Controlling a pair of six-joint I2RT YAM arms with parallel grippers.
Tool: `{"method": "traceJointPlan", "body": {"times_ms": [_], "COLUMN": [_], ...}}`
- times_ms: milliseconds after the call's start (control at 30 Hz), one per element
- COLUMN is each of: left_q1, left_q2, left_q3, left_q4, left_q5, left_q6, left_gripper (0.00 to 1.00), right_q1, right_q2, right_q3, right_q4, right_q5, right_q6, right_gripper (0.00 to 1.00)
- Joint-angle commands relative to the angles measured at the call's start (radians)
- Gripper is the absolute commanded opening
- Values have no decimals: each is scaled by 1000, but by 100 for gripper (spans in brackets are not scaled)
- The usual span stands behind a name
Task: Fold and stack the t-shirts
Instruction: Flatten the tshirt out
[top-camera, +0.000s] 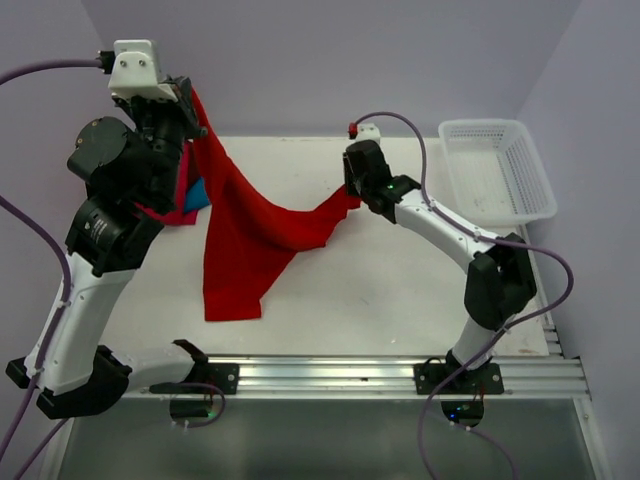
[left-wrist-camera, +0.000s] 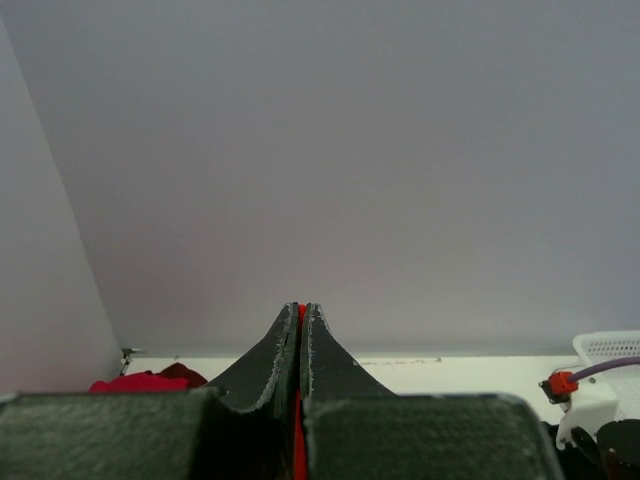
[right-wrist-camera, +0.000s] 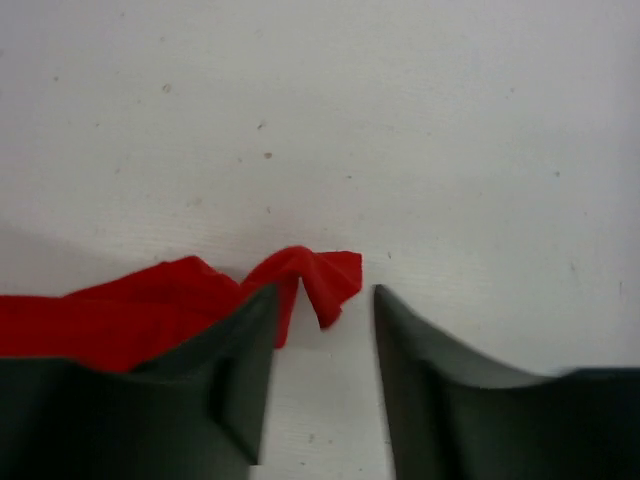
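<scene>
**While one corner hangs high, the other lies below parted jaws**

Where the arms are bolted to the rail (top-camera: 400, 372), the table (top-camera: 400, 300) begins, and the lower hem of the red shirt (top-camera: 240, 270) lies flat on it just beyond. From there the cloth climbs leftward and sends one wing out to the right.

That wing ends at the right gripper (right-wrist-camera: 325, 295), low over the table with its jaws apart. The crumpled corner rests on the surface below the fingertips, not pinched. Farther back and high up, the left gripper (left-wrist-camera: 301, 310) is clenched on the shirt – a thin red sliver shows between its pressed fingers. Below that arm sit the folded shirts (top-camera: 190, 205), red, maroon and a bit of teal. The basket (top-camera: 497, 170) stands well apart at the far right.

The shirt looks light and limp. I judge it will sag, crease and drag across the table rather than keep any shape – so it is best taken at a corner or hem edge, through both layers.

No brand, label or writing can be read anywhere.
</scene>
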Motion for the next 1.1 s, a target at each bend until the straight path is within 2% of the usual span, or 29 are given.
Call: {"method": "traceJointPlan", "body": {"times_ms": [0, 33, 167, 233, 300, 333, 400, 467, 533, 633, 767, 867, 1067], "left_q1": [-12, -13, -13, -13, -13, -15, -15, -15, -15, -15, -16, -16, -20], "left_q2": [-7, -10, -29, -35, -41, -44, -55, -66, -73, -78, -78, -79, -82], "left_q3": [40, 38, 15, 0, -23, -32, -63, -83, -126, -140, -141, -143, -158], "left_q4": [-12, -13, -3, 2, 10, 13, 27, 36, 48, 54, 57, 57, 63], "left_q5": [8, 7, 2, 5, 5, 5, 7, 8, 8, 8, 7, 2, -2], "left_q6": [-17, -15, -15, -17, -21, -23, -28, -28, -28, -58, -57, -55, -55], "left_gripper": [0, 0, 0, 0, 0, 0, 0, 0, 0, 0, 0, 0, 0], "right_q1": [3, 4, 3, 1, 3, 4, 41, 92, 147, 173, 199, 224, 254], "right_q2": [-27, -49, -193, -283, -310, -316, -322, -339, -330, -308, -238, -202, -35], "right_q3": [64, 52, -44, -75, -85, -88, -149, -240, -334, -431, -526, -578, -658], "right_q4": [93, 105, 135, 132, 78, 61, 66, 82, 171, 230, 386, 501, 925], "right_q5": [-168, -174, -260, -381, -500, -638, -735, -749, -820, -860, -1039, -1093, -1245], "right_q6": [-46, -56, -72, -67, -66, -34, -13, -3, 40, 83, 149, 194, 396], "right_gripper": [60, 77, 87, 90, 90, 90, 90, 90, 90, 89, 89, 89, 89]}}
